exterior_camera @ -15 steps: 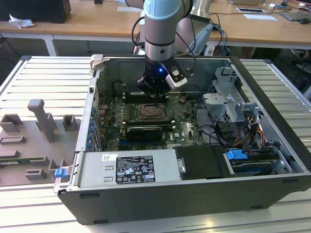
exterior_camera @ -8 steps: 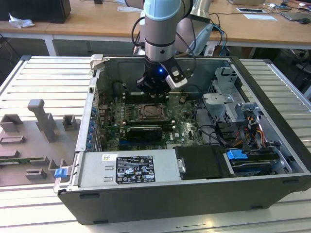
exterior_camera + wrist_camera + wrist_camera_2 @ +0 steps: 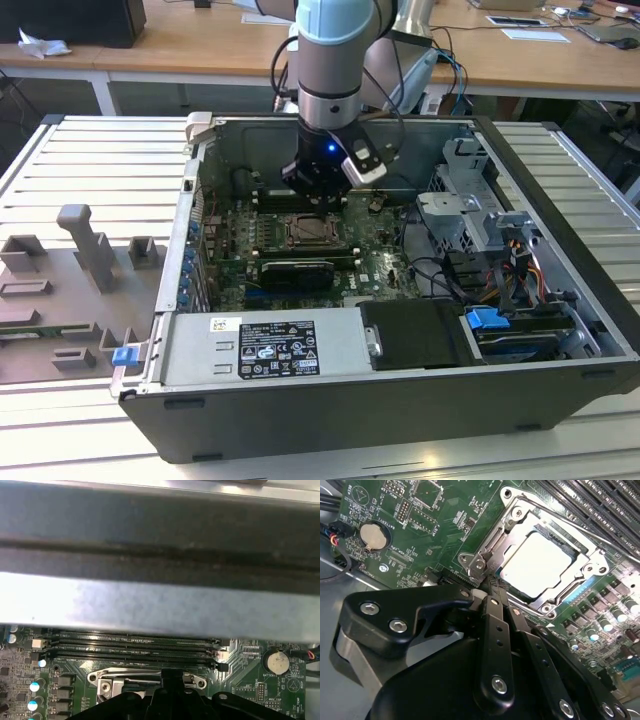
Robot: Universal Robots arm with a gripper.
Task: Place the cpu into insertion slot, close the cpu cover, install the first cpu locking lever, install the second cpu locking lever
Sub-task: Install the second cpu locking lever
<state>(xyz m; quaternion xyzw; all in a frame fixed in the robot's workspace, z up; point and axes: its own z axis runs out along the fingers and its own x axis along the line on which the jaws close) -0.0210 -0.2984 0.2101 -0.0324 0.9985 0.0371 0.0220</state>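
Inside the open computer case (image 3: pixel 560 200), the cpu (image 3: pixel 537 562) lies in the insertion slot (image 3: pixel 572 597) with the cpu cover (image 3: pixel 520 517) shut over it. At the socket's corner, the hand (image 3: pixel 492 587) has its fingers (image 3: pixel 495 610) clenched together, holding nothing.

A ribbed silver metal worktable (image 3: pixel 90 160) carries an open dark grey computer case (image 3: pixel 330 400) at centre and, at nine o'clock, a grey moulded fixture tray (image 3: pixel 60 300).
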